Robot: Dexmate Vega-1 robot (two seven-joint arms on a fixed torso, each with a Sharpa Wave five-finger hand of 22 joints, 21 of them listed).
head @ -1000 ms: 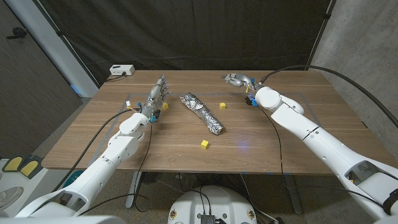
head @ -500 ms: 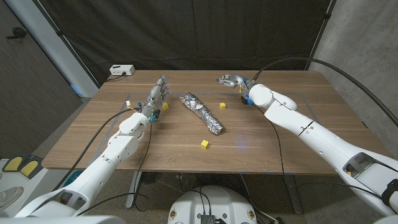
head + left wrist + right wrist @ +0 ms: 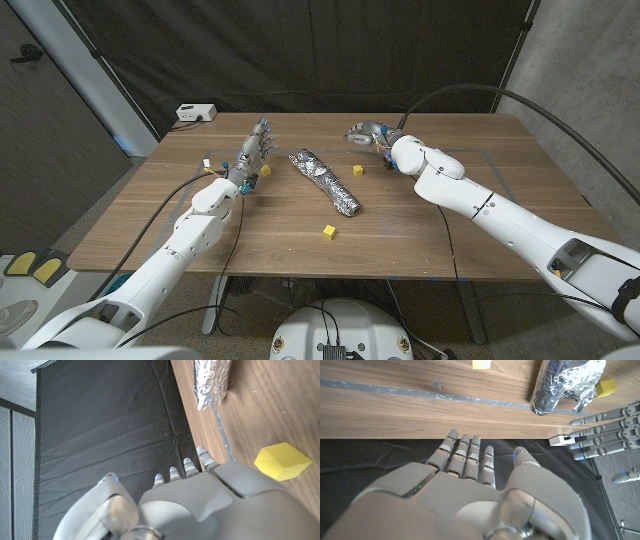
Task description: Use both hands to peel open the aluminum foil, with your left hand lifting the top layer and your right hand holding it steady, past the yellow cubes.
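Hard to tell much about what's inside the foil roll, it's wrapped tight and lies diagonally mid-frame in the head view, touched by neither robot hand. The right wrist view cuts it off so just one crinkled end shows. The left robot hand sits upper left of the roll, fingers straight and apart, holding nothing. The right robot hand hovers at the upper middle, fingers stretched out, also with nothing in it, though it's small in the head view. Yellow cubes: one tucked right by the left robot hand, partly hidden, one right of the roll, one lower down. The wooden worktop has faint tape lines. Black curtain behind, a white box at the far-left corner, concrete wall on the right
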